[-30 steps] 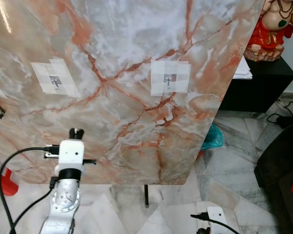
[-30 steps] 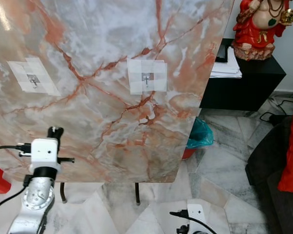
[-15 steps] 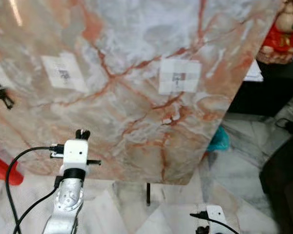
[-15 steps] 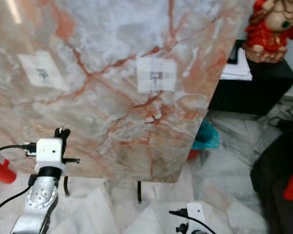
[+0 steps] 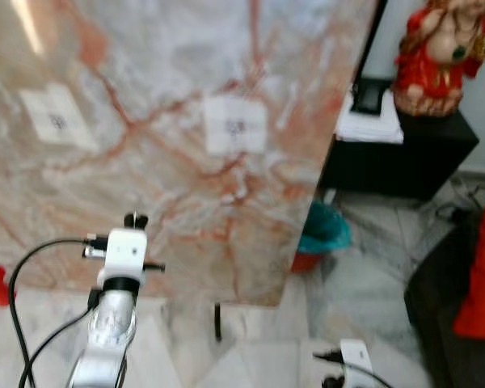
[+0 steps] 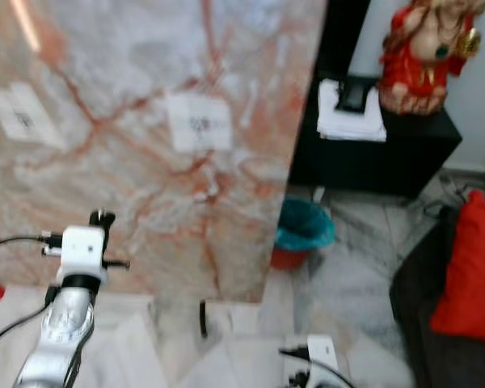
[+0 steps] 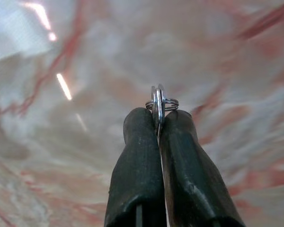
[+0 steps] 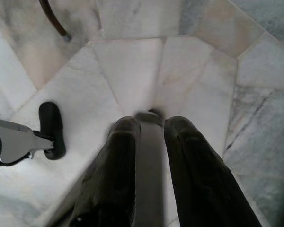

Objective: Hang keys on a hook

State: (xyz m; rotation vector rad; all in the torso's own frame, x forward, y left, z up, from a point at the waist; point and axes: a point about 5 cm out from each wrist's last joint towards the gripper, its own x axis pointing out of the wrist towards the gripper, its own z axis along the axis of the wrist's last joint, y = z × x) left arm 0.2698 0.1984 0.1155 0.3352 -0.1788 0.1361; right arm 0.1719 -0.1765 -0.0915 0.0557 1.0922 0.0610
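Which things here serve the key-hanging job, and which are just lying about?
Job: left end effector, shut on the key ring; taped hooks on the marble slab.
Lying about: red statue, papers, teal bin, red cushion.

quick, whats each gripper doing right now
Left gripper: shut on a silver key ring, raised before the pink-veined marble panel.
Right gripper: open, holding nothing, pointing at the pale marble floor.

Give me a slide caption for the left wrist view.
Left gripper pinches a key ring before the marble panel.
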